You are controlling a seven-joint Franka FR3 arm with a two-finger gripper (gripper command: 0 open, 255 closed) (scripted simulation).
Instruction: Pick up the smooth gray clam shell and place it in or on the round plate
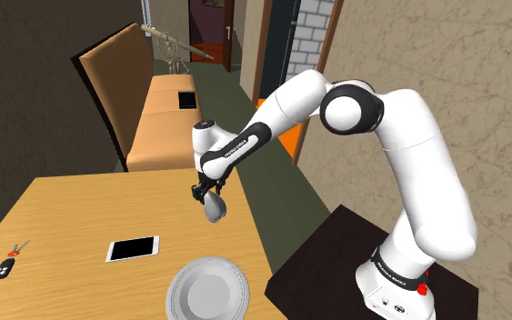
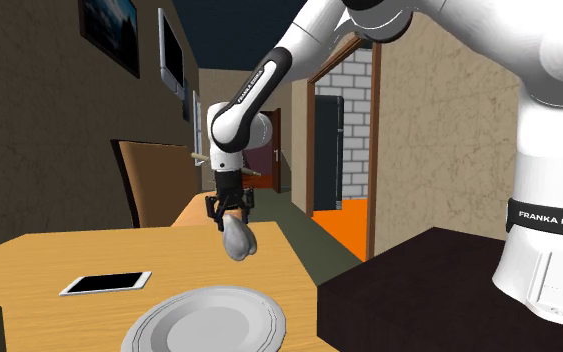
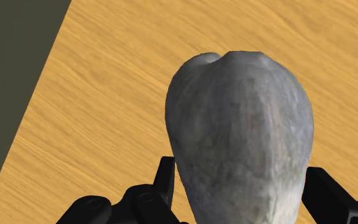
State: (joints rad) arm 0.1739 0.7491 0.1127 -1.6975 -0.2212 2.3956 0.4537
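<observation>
Recording shoulder view: gripper pinches the grey clam shell by its narrower end; shell hangs in the air above the wooden table, not yet over the round white plate

Second exterior view: shell smooth, rounded, teardrop-shaped, mottled grey; plate shallow with a ridged rim

Wrist view: black fingers clasp opposite flanks of the shell, wood grain below

Judgement: rigid, light, likely slick on its curved faces and brittle; a hold across the narrow end looks sound; a gentle set-down seems wise
</observation>
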